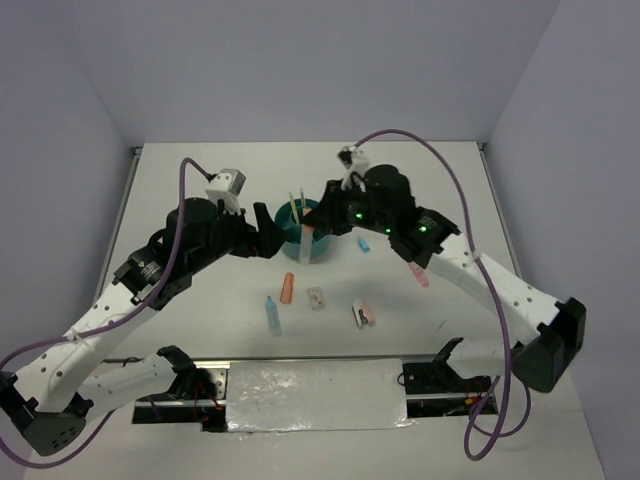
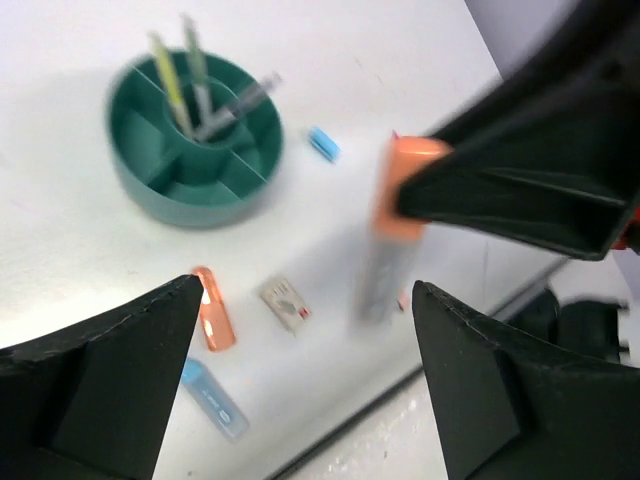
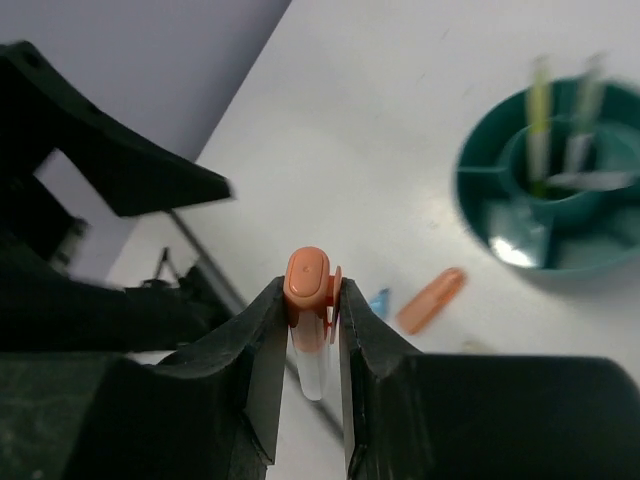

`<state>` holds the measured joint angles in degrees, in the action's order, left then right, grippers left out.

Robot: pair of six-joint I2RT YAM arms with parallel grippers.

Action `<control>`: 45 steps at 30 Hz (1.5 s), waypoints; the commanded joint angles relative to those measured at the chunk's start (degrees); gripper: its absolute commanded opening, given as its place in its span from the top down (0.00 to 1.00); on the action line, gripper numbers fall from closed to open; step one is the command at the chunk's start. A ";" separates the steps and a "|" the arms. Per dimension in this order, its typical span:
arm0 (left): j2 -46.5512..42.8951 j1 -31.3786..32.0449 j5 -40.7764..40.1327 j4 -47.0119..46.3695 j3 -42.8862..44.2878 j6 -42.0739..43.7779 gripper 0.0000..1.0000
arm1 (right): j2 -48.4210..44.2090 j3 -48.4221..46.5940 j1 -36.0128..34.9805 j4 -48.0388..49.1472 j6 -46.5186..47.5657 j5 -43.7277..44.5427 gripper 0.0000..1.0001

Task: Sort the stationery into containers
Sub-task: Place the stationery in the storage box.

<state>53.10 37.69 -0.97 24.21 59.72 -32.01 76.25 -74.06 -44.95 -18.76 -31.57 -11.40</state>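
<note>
The orange-capped marker (image 3: 306, 275) is gripped, cap end up, between the narrowly closed fingers of the right tool (image 3: 310, 300), its long axis set across them, near the teal organiser bowl (image 3: 480, 215) on the counter (image 1: 450, 180), while the left tool (image 2: 305, 300) is held wide open and empty.

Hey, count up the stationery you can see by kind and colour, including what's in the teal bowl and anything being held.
Orange markers: 2, one gripped in the right hand
Light-blue items: 2
Pink marker: 1
Pens standing in the teal organiser: 3
Small whitish pieces: 2
Total: 10
</note>
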 commanded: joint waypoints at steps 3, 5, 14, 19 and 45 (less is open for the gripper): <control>1.92 -0.16 -13.79 12.43 6.99 -3.93 0.01 | -11.73 7.70 14.78 16.55 20.11 -7.49 1.00; -0.17 -0.08 -13.79 14.19 5.24 -5.16 0.01 | -10.52 7.97 18.48 17.79 22.95 -7.59 1.00; -13.63 0.01 -9.14 16.22 -5.05 -14.04 0.01 | 7.67 -0.28 28.16 26.85 25.16 -14.95 1.00; -17.06 -0.08 -10.97 23.42 -2.61 -15.19 0.01 | 19.00 -8.01 28.34 26.68 24.89 -21.38 1.00; -22.87 -0.07 -10.01 27.74 -3.65 -17.12 0.00 | 35.28 -14.97 23.94 27.82 22.34 -30.08 0.72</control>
<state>29.65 37.60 -11.64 53.82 56.07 -49.71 111.15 -85.69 -20.82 7.86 -9.19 -41.15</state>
